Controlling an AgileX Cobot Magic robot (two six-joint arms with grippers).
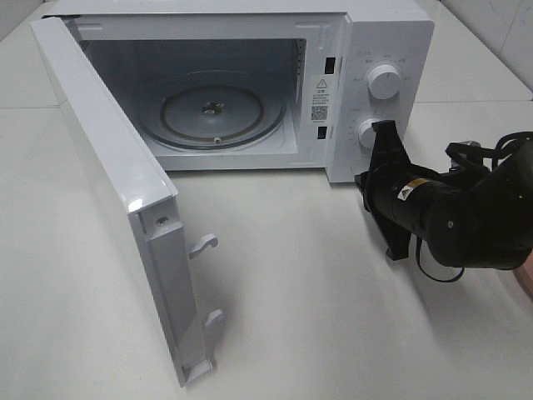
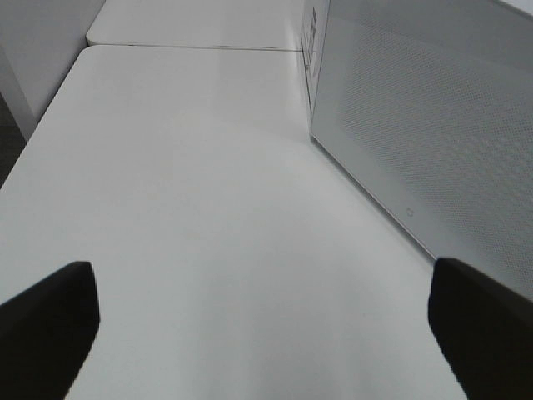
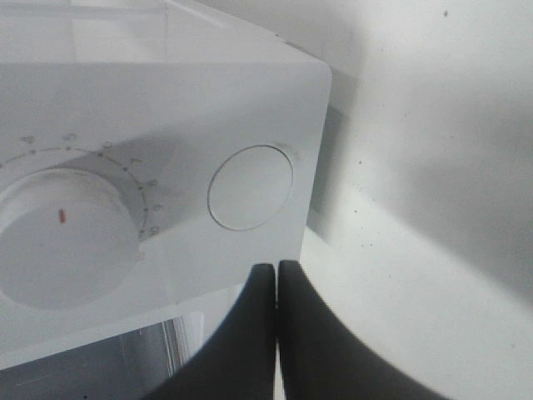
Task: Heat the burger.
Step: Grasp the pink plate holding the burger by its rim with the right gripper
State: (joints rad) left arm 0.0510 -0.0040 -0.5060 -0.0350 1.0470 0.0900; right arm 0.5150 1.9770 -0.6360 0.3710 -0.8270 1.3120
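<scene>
Exterior high: A white microwave (image 1: 391, 33) stands at twelve o'clock on the white table (image 1: 316, 300). Its door (image 1: 100, 158) is swung wide toward eight o'clock and its glass turntable (image 1: 218, 112) is bare. The right gripper (image 1: 385, 127), at three o'clock, points its tips at the lower knob (image 1: 367, 133). The burger appears in no view.

Left wrist: The left gripper (image 2: 262, 283) hangs spread wide and empty over the table, with the door's perforated outer face (image 2: 433, 125) just beside it.

Right wrist: The right gripper (image 3: 276, 275), jaws pressed together and holding nothing, sits just beside a flat round button (image 3: 250, 187) near the timer dial (image 3: 62, 237).

The risks, as judged from here: the closed tips could nudge the dial and set the timer on an empty oven, and a left-arm sweep could strike the open door.
</scene>
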